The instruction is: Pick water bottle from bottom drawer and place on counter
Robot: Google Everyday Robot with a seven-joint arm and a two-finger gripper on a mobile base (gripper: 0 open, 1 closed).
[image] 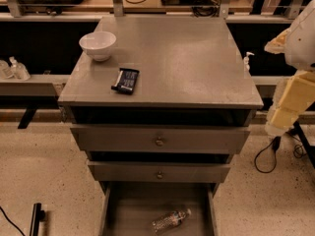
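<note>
One water bottle (171,221) lying in bottom drawer (129,200), pincer (285,109) well apart, upper right, state cannot be told

Bowl (97,44) sitting back left on the counter (187,63), packet (125,80) lying before it, water bottle (171,220) lying in the bottom drawer (130,205) below, arm (290,102) hanging at the counter's right, gripper open.

The robot's body shows only at the 3 o'clock edge of the view. There is a white rounded shell (304,38), smooth, with a pale yellow tip on its 9 o'clock side. Below it, toward 4 o'clock, the gripper (289,104) appears as pale yellow blocky pieces with flat faces and soft corners. The lowest piece is a lighter cream.
</note>
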